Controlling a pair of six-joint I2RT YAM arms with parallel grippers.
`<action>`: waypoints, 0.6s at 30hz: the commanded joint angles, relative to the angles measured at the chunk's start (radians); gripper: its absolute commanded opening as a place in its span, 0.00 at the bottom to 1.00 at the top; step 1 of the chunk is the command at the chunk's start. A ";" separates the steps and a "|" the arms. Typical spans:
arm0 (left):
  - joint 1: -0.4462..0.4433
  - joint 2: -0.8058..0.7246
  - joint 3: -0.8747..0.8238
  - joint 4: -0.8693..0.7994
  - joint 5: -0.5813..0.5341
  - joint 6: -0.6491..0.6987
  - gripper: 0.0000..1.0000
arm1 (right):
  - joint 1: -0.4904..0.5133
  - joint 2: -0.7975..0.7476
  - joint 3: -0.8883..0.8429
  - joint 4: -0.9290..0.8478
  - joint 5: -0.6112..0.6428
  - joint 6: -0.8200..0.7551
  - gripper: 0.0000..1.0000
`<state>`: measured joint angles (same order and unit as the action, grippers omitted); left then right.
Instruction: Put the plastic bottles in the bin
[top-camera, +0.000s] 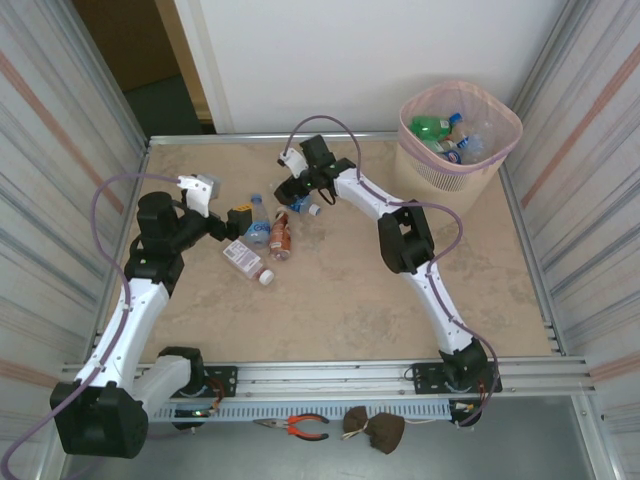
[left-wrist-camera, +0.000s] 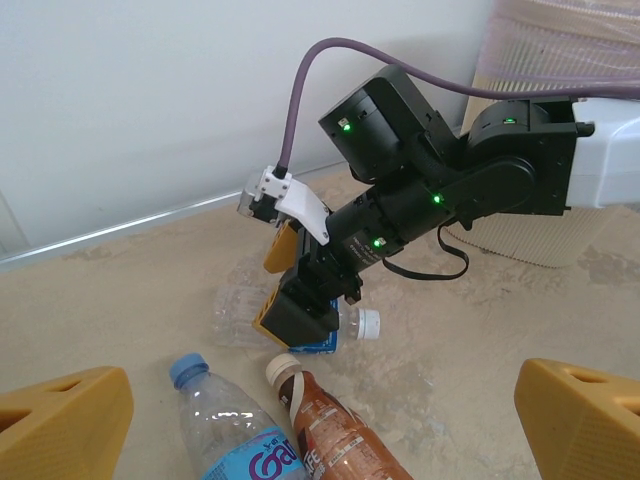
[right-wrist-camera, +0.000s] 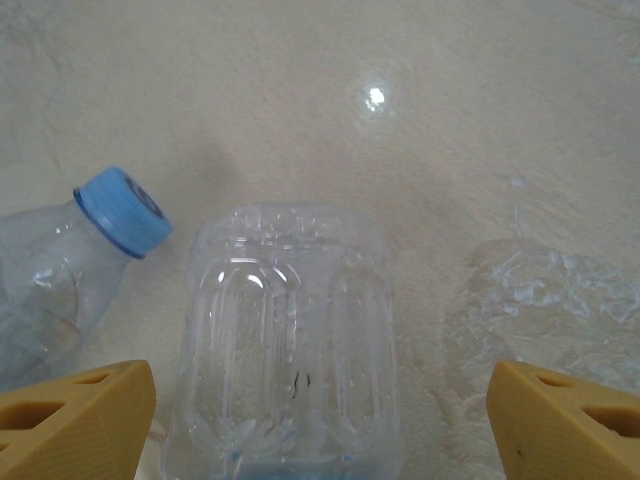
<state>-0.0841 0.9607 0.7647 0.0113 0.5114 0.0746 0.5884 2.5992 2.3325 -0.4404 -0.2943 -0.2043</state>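
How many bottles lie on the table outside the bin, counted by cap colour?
White cap: 3, the brown bottle, the pink-labelled bottle and the clear bottle between the open fingers of the right gripper.
Blue cap: 1, a second clear bottle beside the brown one.
Total: 4.

Clear bottle gleaming now, thin glossy ribbed plastic catching highlights, the blue cap beside it duller and ridged, both on a slightly glossy, mottled beige tabletop, and the pink bin showing smooth slatted plastic.
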 joint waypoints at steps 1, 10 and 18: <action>0.005 -0.021 0.014 0.014 -0.001 0.008 0.99 | 0.022 0.035 0.048 -0.111 0.063 -0.070 0.85; 0.004 -0.018 0.014 0.015 0.001 0.007 0.99 | 0.028 0.060 0.080 -0.145 0.115 -0.073 0.81; 0.004 -0.012 0.016 0.015 0.001 0.007 0.99 | 0.018 0.030 0.082 -0.134 0.120 -0.047 0.68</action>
<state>-0.0845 0.9607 0.7647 0.0113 0.5114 0.0746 0.6140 2.6316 2.3867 -0.5503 -0.1944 -0.2539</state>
